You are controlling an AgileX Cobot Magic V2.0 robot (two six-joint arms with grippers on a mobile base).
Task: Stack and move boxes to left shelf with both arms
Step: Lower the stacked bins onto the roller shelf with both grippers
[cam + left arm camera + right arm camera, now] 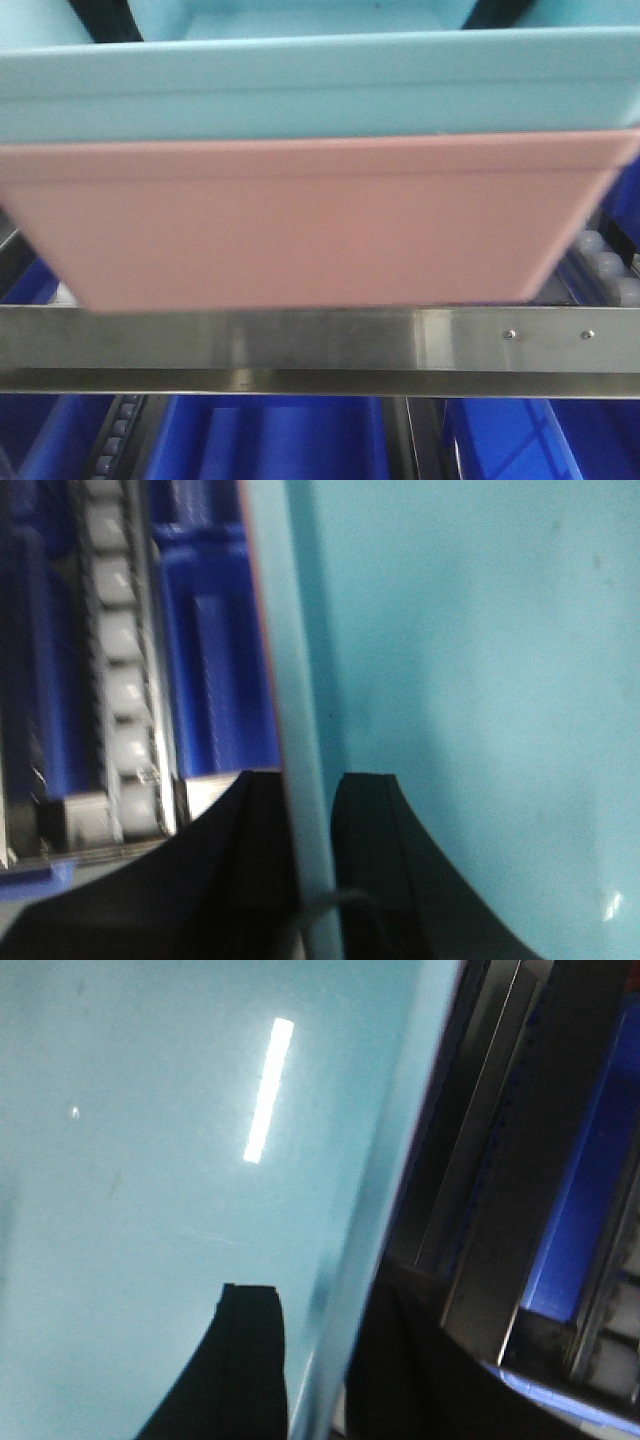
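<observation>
The light blue box [320, 90] sits nested inside the salmon-pink box [300, 225]. The stack fills the front view and hangs just above the left shelf's brushed-steel crossbar [300, 340]. In the left wrist view my left gripper [312, 785] is shut on the stack's left wall, one finger inside the blue box [480, 680] and one outside. A thin pink edge [262, 630] shows along that wall. My right gripper [325, 1295] is shut on the right wall of the blue box [150, 1160] in the same way. The grippers themselves are mostly hidden in the front view.
White roller rails [605, 265] run back behind the crossbar, and another rail [120, 660] lies left of the stack. Large dark-blue crates [270, 440] sit on the level below, with one [215, 630] beside the left wall. A steel frame post [500, 1210] stands close to the right wall.
</observation>
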